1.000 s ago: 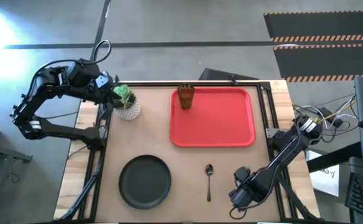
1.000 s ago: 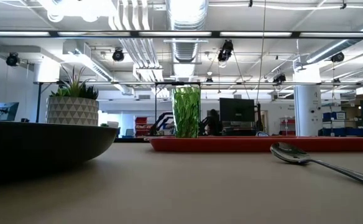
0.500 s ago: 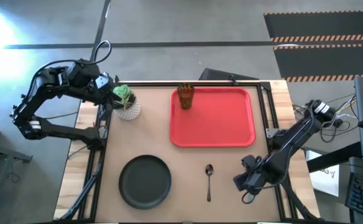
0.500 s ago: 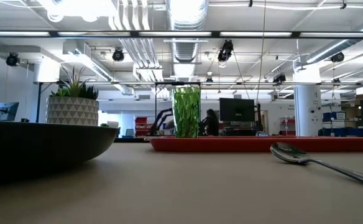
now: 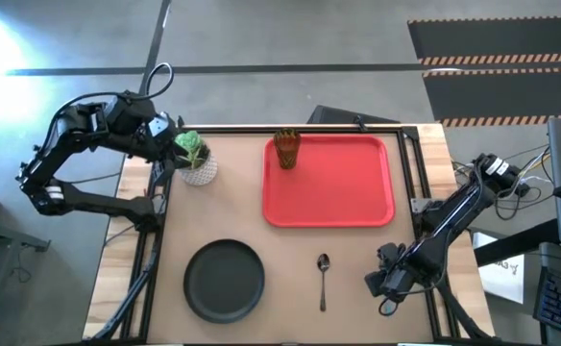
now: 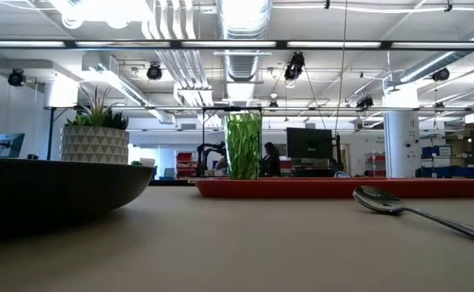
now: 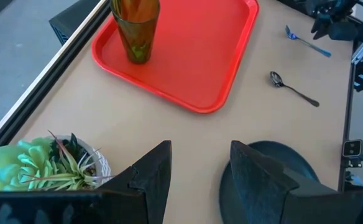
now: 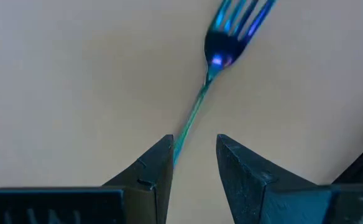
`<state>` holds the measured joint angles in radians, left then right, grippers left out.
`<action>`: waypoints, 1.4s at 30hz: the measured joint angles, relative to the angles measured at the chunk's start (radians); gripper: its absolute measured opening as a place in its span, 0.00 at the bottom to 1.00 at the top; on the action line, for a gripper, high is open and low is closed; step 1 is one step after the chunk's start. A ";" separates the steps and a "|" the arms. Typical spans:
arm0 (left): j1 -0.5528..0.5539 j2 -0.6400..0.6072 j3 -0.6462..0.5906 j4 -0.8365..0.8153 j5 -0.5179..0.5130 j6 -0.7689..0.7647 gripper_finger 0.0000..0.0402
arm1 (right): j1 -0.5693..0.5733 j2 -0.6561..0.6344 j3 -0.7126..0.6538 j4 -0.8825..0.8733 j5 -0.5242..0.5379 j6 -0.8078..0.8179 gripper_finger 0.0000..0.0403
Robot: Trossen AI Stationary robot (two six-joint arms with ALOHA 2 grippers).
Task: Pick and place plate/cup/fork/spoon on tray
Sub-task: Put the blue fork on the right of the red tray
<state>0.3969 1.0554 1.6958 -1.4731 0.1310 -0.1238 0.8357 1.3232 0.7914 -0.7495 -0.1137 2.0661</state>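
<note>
We saw the table [image 5: 290,250] from above, and on its far half lay the red tray [image 5: 338,192], bare but for the cup [image 5: 286,149] standing upright in its far left corner. The plate [image 5: 224,280] sat on the near left part of the table, well apart from the tray; the low view gave us only its dark rim looming close at the left, something the overhead view could not convey. The white plant pot [image 5: 196,165] stood at the far left edge, just beside the left claw [image 7: 197,168], which hung above that corner with its fingers parted and nothing between them, as its own wrist view showed. The right claw [image 8: 194,163] was low over the near right of the table, fingers apart on either side of the fork's handle but not closed on it. The spoon [image 5: 323,279] lay between the plate and the right claw, bowl toward the tray. The fork [image 8: 222,59] was hidden beneath the arm in the overhead view; only the wrist views revealed it flat on the table.
</note>
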 joint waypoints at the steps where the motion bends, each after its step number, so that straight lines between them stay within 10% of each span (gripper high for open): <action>1: 0.000 0.001 0.001 0.000 0.000 0.000 0.37 | 0.001 0.008 0.000 0.024 0.001 0.007 0.28; 29: 0.000 0.005 0.000 -0.002 0.006 -0.001 0.37 | 0.009 0.114 -0.068 0.143 0.016 0.022 0.27; 42: 0.000 0.005 0.000 -0.002 0.006 -0.001 0.37 | 0.012 0.116 -0.089 0.179 0.081 -0.010 0.02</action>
<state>0.3969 1.0599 1.6955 -1.4750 0.1368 -0.1246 0.8475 1.4391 0.7029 -0.5702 -0.0329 2.0563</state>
